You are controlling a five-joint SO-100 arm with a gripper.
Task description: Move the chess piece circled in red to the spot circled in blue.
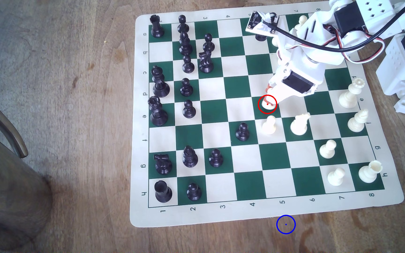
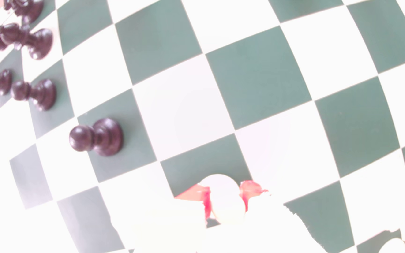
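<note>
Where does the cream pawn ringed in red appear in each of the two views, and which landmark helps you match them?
Exterior view: the cream pawn stands on a green square near the board's middle, under the gripper.
Wrist view: the pawn sits between the two red-tipped fingers.
Shared landmark: the lone black pawn on a green square nearby.

The white arm (image 1: 318, 43) reaches in from the exterior view's upper right corner of the tabletop, its links folding down and toward that view's left, cables looping along its upper side. The wrist pitches steeply downward so the gripper (image 1: 268, 100) points at the surface below. In the wrist view its two orange-tipped fingers (image 2: 251, 189) stand on either side of a cream pawn (image 2: 225, 199), pressed close against the head.
</note>
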